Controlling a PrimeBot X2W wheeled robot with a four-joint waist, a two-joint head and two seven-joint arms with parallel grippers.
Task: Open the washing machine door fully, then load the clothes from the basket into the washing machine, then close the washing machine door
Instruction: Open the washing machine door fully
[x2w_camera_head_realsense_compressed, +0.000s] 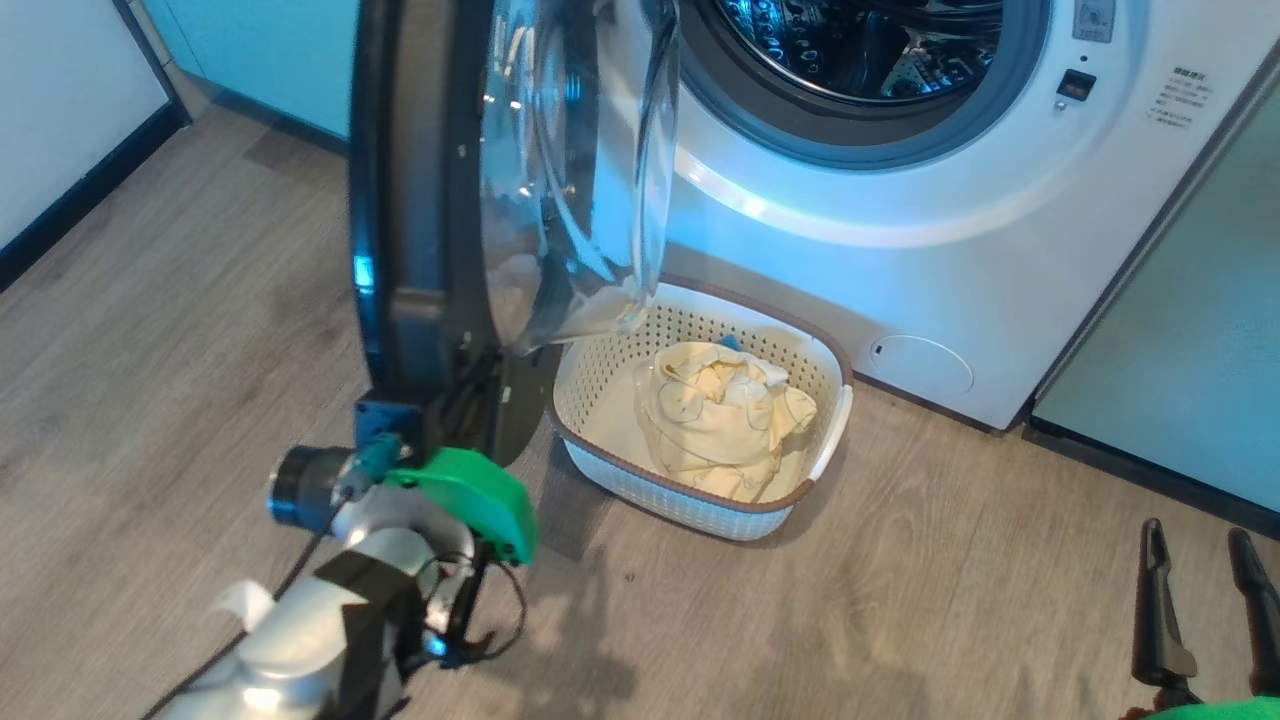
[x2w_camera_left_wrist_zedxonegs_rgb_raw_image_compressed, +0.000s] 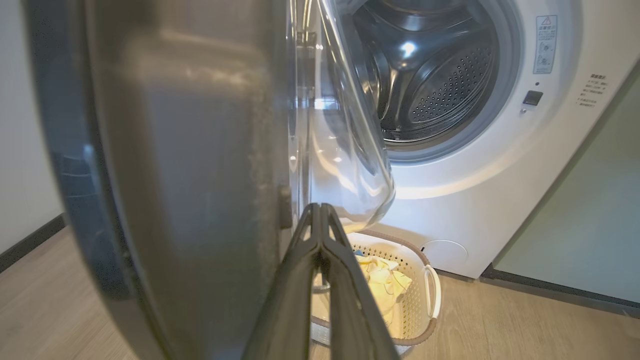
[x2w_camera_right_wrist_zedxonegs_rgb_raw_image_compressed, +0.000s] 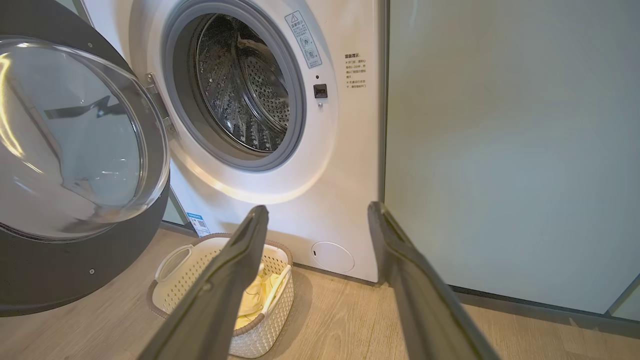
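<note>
My left jaws are pressed together with nothing between them, the fingers (x2w_camera_left_wrist_zedxonegs_rgb_raw_image_compressed: 300, 290) pointing up along the inner side of the door (x2w_camera_left_wrist_zedxonegs_rgb_raw_image_compressed: 190, 175), close to where the black rim meets the glass dome. The tips are so near the rim in the wrist view that I can't tell if they touch it. The door stands about halfway out, edge-on to my head camera, so the opening step looks unfinished to me. My main worry is the push: closed tips on a glossy rim could slide off onto the curved glass, and the door might then swing toward the washer (x2w_camera_head_realsense_compressed: 900, 250). The loose cable at my left wrist hangs just under the door's lower edge and could catch there as I sweep. My right jaws are spread wide and hold nothing, their fingers (x2w_camera_right_wrist_zedxonegs_rgb_raw_image_compressed: 225, 290) well back from everything. The basket (x2w_camera_head_realsense_compressed: 650, 490) sits on the floor just before the washer, below the drum (x2w_camera_head_realsense_compressed: 860, 50), with the clothes (x2w_camera_head_realsense_compressed: 720, 415) heaped inside. From my head view the dome overlaps the basket's far left corner, so if I reach in before the door is fully back, my right arm may knock the glass.
</note>
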